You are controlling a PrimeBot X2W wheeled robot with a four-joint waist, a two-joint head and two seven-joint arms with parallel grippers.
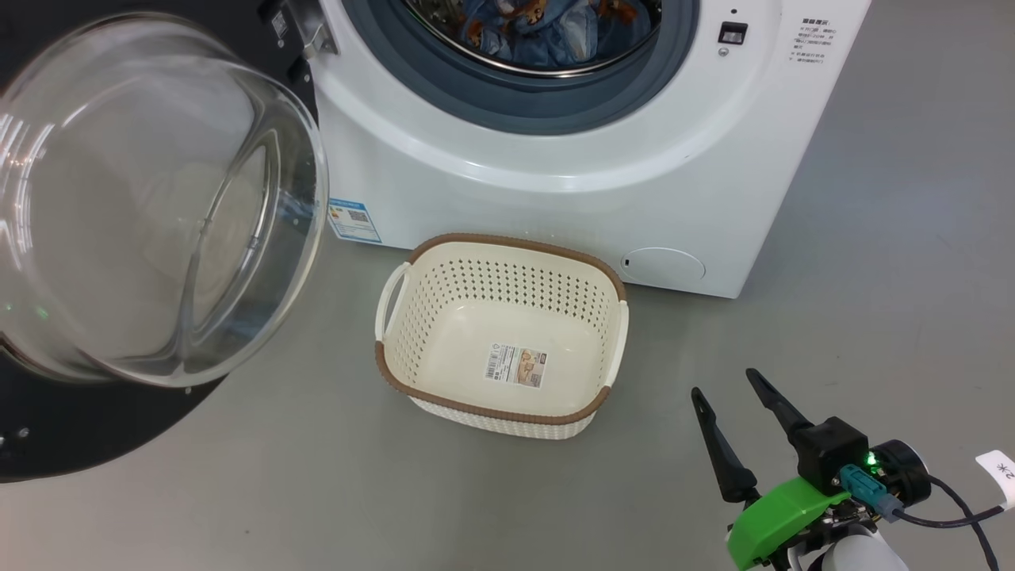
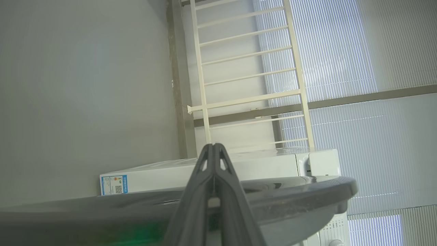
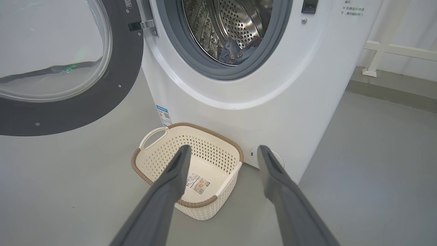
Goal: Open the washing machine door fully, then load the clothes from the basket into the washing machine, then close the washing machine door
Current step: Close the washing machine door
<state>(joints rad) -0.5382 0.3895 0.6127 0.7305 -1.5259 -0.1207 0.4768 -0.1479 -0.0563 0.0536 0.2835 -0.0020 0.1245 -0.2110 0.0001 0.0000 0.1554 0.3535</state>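
Observation:
The white washing machine [image 1: 555, 198] stands at the top of the head view. Its door [image 1: 79, 444] is swung wide to the left, glass bowl facing me. Blue clothes [image 1: 539, 32] with orange figures lie inside the steel drum, also seen as clothes [image 3: 235, 51] in the right wrist view. The cream basket [image 1: 515, 240] sits on the floor before the machine with only a label on its bottom. My right gripper [image 1: 724, 383] hovers open to the basket's right, holding nothing. My left gripper [image 2: 214, 146] is shut and empty, right by the door's dark rim [image 2: 290, 194].
Grey floor [image 1: 317, 492] spreads around the basket and to the machine's right. A white railing [image 3: 375, 51] and a low ledge stand behind the machine on its right. The open door overhangs the floor at the left.

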